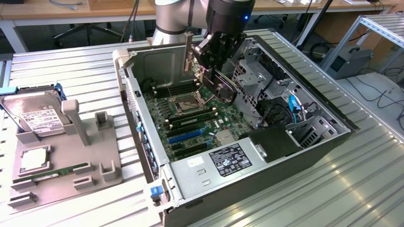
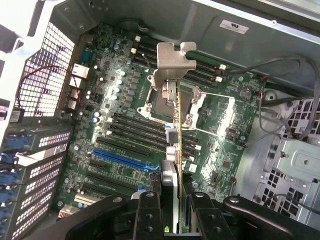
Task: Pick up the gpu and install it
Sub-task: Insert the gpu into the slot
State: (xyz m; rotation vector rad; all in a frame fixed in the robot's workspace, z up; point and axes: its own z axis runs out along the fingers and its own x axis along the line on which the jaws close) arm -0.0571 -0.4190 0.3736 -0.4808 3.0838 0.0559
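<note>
My gripper (image 1: 213,56) hangs over the open computer case (image 1: 129,85) and is shut on the gpu (image 1: 221,84). The gpu is a green card with a black cooler and a silver end bracket (image 1: 188,51), held tilted above the motherboard (image 1: 189,118). In the wrist view the gpu (image 2: 174,127) is seen edge-on, running from between my gripper (image 2: 175,212) fingers out to its bracket (image 2: 172,62). It sits over the CPU socket area, clear of the board. The blue slot (image 2: 120,159) lies off to one side of the card.
On the exterior view's left, a grey holder tray (image 1: 94,163) carries a silver hard drive (image 1: 35,116) and a thin RAM stick (image 1: 54,172). Inside the case are drive cages (image 1: 256,78), blue cables (image 1: 294,106) and a labelled power supply (image 1: 227,163).
</note>
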